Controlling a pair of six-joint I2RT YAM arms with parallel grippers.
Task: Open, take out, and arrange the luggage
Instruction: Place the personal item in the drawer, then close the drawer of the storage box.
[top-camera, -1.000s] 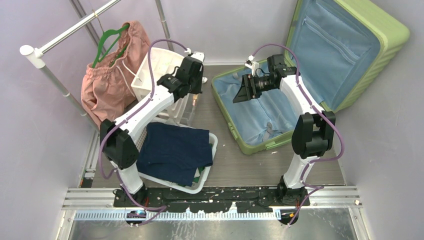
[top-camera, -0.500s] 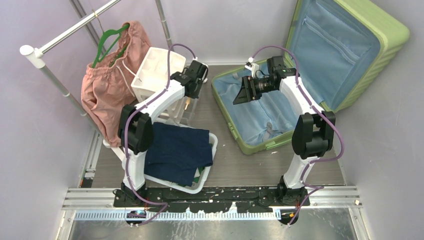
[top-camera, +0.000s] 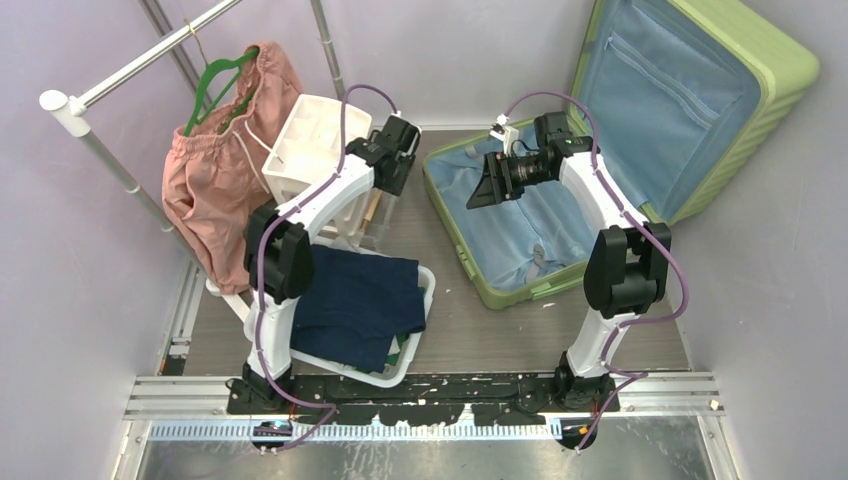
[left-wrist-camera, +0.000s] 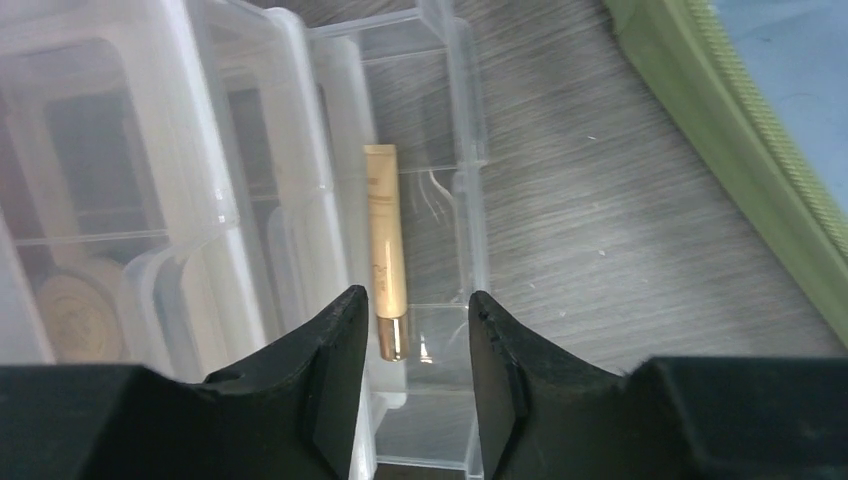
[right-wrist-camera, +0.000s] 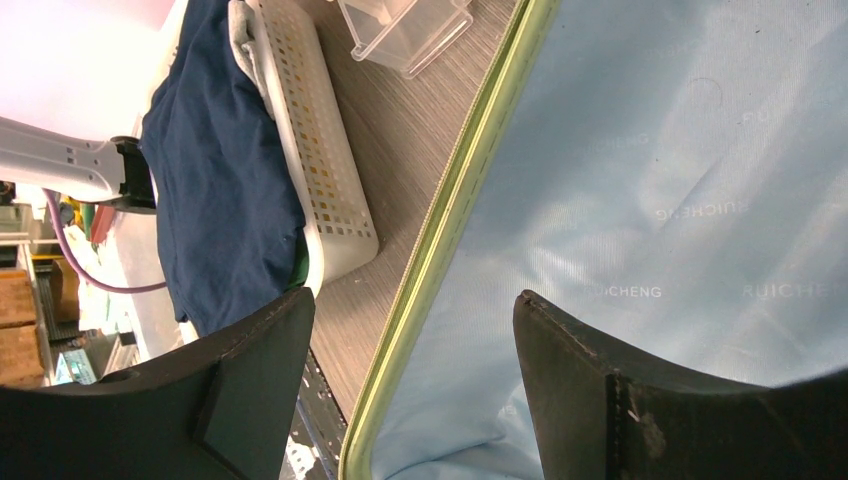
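Observation:
The light-green suitcase (top-camera: 760, 90) lies open at the back right, its lid up against the wall and its light blue lining (top-camera: 520, 220) bare. My right gripper (top-camera: 478, 190) hovers open and empty over the suitcase's left half; its view shows the lining (right-wrist-camera: 680, 200) and green rim (right-wrist-camera: 450, 220). My left gripper (top-camera: 386, 187) is open above a clear drawer (left-wrist-camera: 440, 120) of the white drawer unit (top-camera: 315, 150). A gold tube (left-wrist-camera: 385, 250) lies in that drawer just ahead of the left gripper (left-wrist-camera: 415, 310), not held.
A white perforated basket (top-camera: 395, 375) with dark blue clothing (top-camera: 350, 300) sits front left, also in the right wrist view (right-wrist-camera: 320, 180). Pink shorts (top-camera: 225, 160) hang on a green hanger (top-camera: 215, 85) from the rail (top-camera: 130, 70) at left. Walls close in on both sides.
My left arm has lowered its gripper over the drawer unit and partly opened it. The right arm and the suitcase have not moved.

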